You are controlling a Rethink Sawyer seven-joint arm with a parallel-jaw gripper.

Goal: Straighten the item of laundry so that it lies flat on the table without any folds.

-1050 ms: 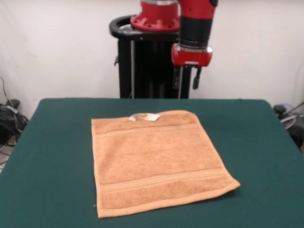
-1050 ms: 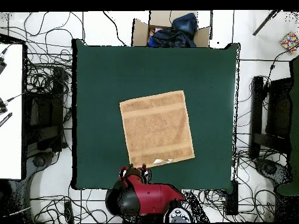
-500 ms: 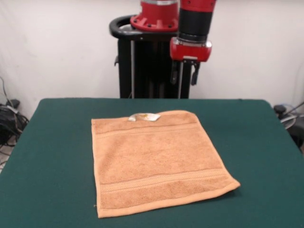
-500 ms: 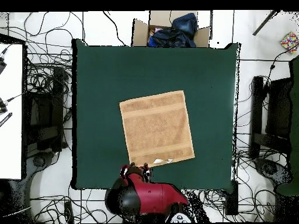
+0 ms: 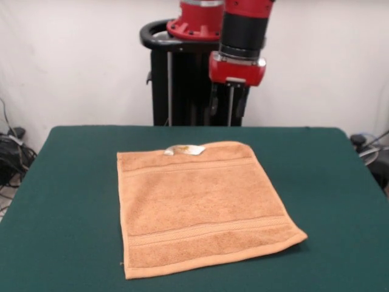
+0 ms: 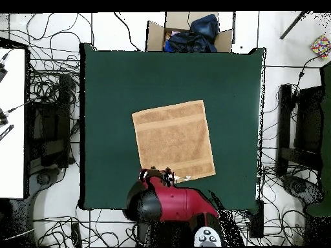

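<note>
Gripper (image 5: 228, 104) shifted, perhaps over towel (image 5: 200, 204)

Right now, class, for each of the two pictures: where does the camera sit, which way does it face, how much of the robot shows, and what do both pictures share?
Front view: sits across the dark green felt-topped table, facing the black pedestal; the red and black arm hangs down, its gripper above the table's far edge.
Overhead view: sits above, looking straight down; the arm enters from the bottom edge.
Both show the flat orange-tan terry-cloth towel with its small white label nearest the robot.
</note>
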